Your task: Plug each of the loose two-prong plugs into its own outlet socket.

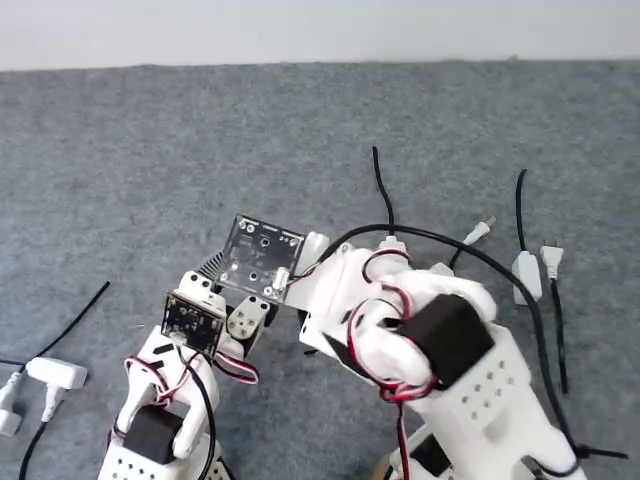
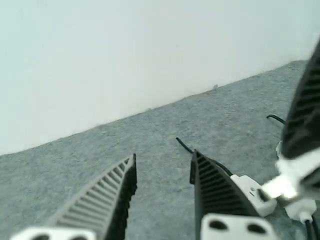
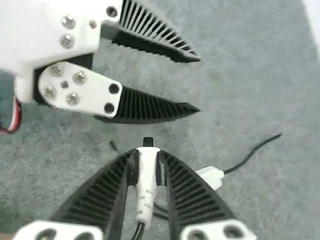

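The right pincer (image 3: 147, 157), closed tight on a white plug (image 3: 146, 175), points at the left pincer (image 2: 162, 175), whose jaws stand wide apart and empty just beyond it; grey tabletop (image 1: 150, 150) stretches to the wall (image 1: 300, 30) at 12 o'clock, with a loose plug (image 1: 551, 258) beside a socket (image 1: 526, 275) at 3 o'clock.

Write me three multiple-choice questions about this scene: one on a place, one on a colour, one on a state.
1. Where is the held plug?
A. in the left gripper
B. in the right gripper
C. in a person's hand
2. What colour are the cords?
A. black
B. red
C. yellow
3. How is the left gripper?
A. shut on a plug
B. shut, empty
C. open

Key: 1 B, the plug sits between the right gripper's fingers; 2 A, they show black on the grey table; 3 C, a wide gap parts its fingers.
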You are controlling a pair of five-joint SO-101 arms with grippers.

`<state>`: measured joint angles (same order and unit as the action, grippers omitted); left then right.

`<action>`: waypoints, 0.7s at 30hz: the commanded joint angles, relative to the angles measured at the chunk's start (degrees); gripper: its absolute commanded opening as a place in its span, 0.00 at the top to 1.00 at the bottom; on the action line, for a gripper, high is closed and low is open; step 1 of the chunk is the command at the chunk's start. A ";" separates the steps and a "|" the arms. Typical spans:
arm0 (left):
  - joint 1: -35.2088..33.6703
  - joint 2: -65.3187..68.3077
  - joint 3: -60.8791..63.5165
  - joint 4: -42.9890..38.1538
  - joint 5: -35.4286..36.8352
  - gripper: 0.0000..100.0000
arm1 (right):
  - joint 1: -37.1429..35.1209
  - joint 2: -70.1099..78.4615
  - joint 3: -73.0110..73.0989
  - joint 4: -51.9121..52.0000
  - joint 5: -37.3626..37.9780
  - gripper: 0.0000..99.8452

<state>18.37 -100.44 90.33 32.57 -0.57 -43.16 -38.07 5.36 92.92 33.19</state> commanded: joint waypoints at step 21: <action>-15.30 -0.18 -7.25 -4.31 1.49 0.81 | 13.14 21.14 -5.98 9.19 21.80 0.99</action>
<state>6.77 -100.44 88.57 29.67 0.13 -29.63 -18.37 2.02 100.22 52.53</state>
